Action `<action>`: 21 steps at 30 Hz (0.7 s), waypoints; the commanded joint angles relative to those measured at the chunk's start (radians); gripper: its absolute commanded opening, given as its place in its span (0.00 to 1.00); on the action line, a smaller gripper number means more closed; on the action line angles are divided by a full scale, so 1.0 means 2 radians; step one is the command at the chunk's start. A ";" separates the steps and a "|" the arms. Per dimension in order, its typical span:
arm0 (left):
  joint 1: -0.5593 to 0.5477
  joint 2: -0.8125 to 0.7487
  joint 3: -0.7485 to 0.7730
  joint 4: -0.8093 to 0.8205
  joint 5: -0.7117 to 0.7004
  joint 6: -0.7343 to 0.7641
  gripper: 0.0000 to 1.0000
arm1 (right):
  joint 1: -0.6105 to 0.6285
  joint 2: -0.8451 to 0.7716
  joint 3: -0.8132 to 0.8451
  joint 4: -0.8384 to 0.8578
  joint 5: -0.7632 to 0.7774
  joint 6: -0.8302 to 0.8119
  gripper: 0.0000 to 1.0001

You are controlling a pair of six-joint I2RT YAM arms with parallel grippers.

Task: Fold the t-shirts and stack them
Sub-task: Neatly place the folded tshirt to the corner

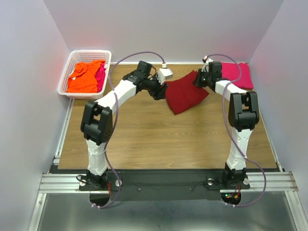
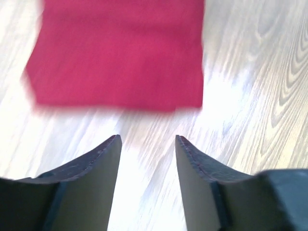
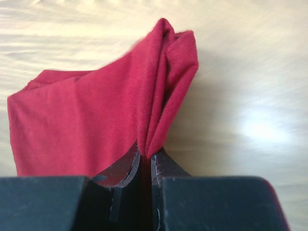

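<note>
Upper centre of table [image 1: 168, 144], dark red t-shirt [image 1: 185, 96]; bare wood across the lower frame. Its bunched edge is pinched tight in right tool [image 3: 146, 154]; left tool [image 2: 148, 140] parted, holding nothing, just short of the blurred hem. Upper right, pink t-shirt [image 1: 239, 73] partly behind arm [image 1: 225, 88].
</note>
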 commanded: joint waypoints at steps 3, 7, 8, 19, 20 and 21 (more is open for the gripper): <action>0.015 -0.075 -0.044 0.013 0.010 -0.029 0.61 | -0.026 0.015 0.099 -0.034 0.035 -0.159 0.01; 0.024 -0.096 -0.074 0.026 0.009 -0.035 0.62 | -0.039 0.031 0.158 -0.041 0.046 -0.197 0.01; 0.026 -0.098 -0.079 0.033 0.007 -0.036 0.61 | -0.041 0.035 0.167 -0.044 0.048 -0.202 0.01; 0.040 -0.120 -0.119 0.066 0.003 -0.049 0.62 | -0.050 0.050 0.259 -0.064 0.085 -0.251 0.00; 0.041 -0.120 -0.120 0.066 0.004 -0.049 0.62 | -0.050 0.048 0.262 -0.065 0.087 -0.255 0.01; 0.041 -0.120 -0.121 0.067 0.006 -0.049 0.62 | -0.051 0.045 0.264 -0.065 0.088 -0.256 0.01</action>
